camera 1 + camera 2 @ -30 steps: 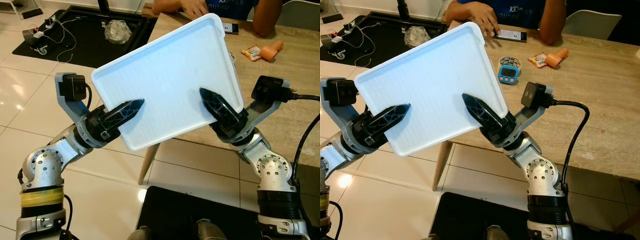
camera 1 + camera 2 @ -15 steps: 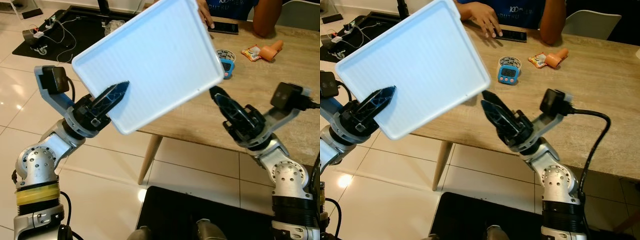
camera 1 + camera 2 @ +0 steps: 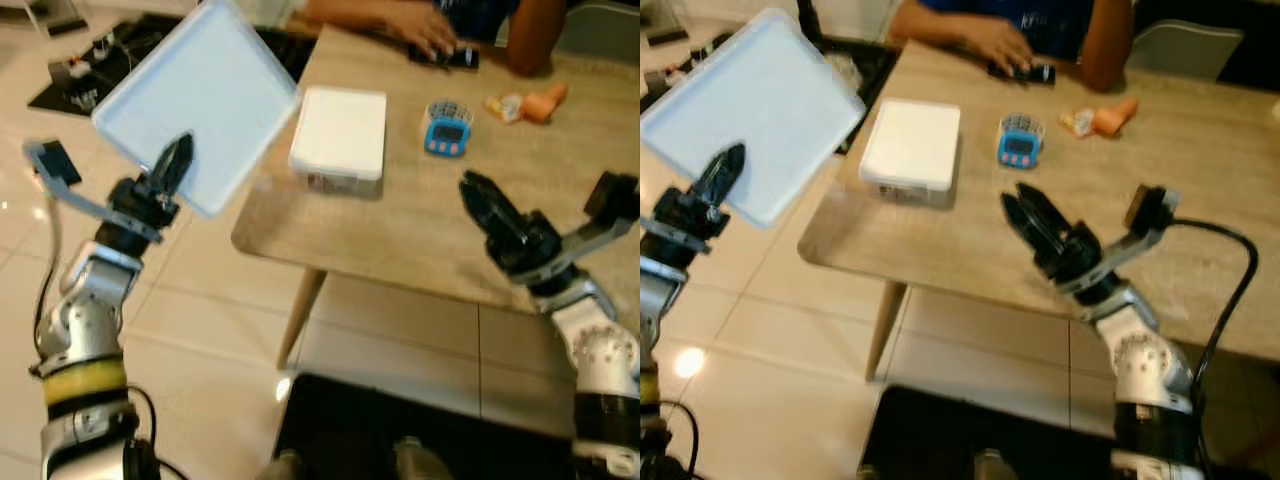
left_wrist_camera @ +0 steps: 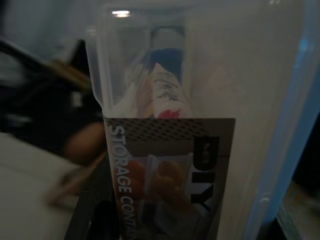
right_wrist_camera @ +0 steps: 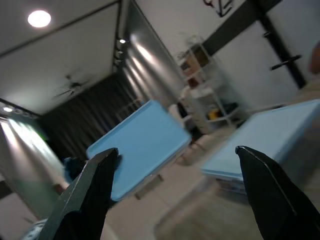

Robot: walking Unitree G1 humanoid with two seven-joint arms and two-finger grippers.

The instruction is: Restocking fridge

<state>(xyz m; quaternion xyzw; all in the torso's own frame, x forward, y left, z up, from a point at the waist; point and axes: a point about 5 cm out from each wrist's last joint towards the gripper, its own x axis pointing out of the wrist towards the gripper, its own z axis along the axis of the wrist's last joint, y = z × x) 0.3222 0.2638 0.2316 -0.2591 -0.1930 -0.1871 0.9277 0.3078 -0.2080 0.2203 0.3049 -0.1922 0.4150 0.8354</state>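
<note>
A storage box with a light blue lid is held tilted in the air, left of the table, over the floor. My left gripper is shut on its near edge. In the left wrist view the held box's translucent side shows a "DIY storage container" label. A white-lidded storage box sits on the wooden table near its left corner. My right gripper is open and empty above the table's near side, to the right of the box. The right wrist view looks past its fingers at the held box and the one on the table.
A blue timer, an orange snack and a phone lie further back on the table, where a person's hand rests. Black mats lie on the tiled floor at my feet and at far left.
The right gripper let go of the held box and drew back to the right. The left arm swung the held box left, off the table, revealing the white-lidded box.
</note>
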